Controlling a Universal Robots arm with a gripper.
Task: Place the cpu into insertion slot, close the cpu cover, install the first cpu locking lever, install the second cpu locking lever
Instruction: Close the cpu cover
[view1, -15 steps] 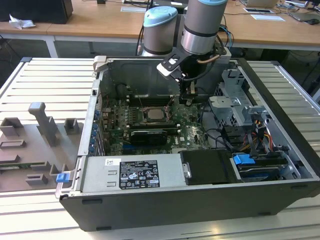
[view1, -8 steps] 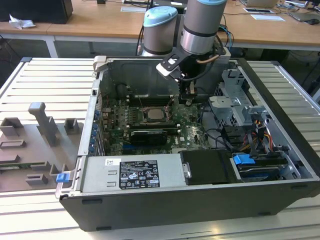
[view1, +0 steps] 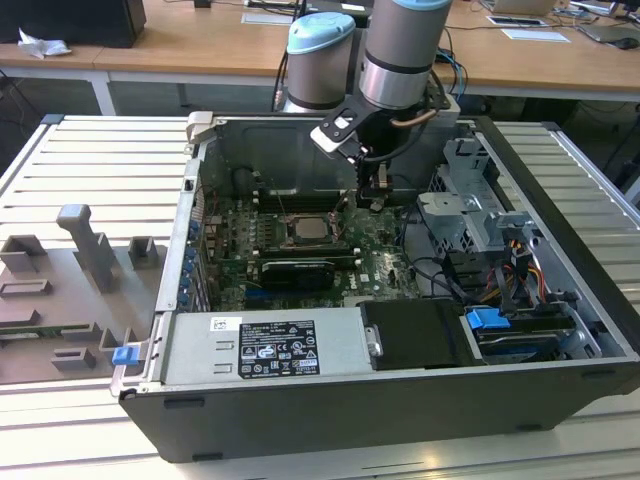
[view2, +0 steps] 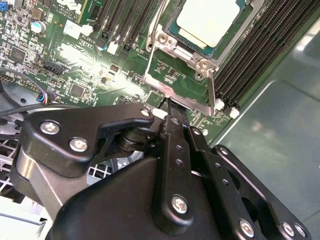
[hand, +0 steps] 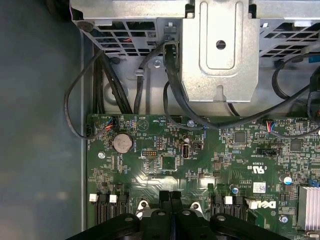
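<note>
On the exterior view's left I see grey fixture blocks (view1: 85, 240) standing on the slatted table (view1: 100, 150). Beside them lies the open computer case (view1: 300, 425). It holds a labelled power supply (view1: 270, 345) along its near wall, the green motherboard (view1: 235, 250) behind that, and a metal drive cage (view1: 470, 215) with loose cables on the exterior view's right.

The arm (view1: 400, 50) reaches down into the case from the far side. My gripper (view1: 375, 200) hangs low over the board, just to the exterior view's right of the insertion slot (view1: 300, 243). In both wrist views the fingers (hand: 165, 197) are pressed together with nothing between them. In the second wrist view the gripper (view2: 167, 107) sits at a corner of the insertion slot's (view2: 167, 47) metal rim; I cannot tell whether it touches.

The cpu (view2: 207, 20) lies flat inside the slot, its pale silver top facing up and green edges showing round it.
</note>
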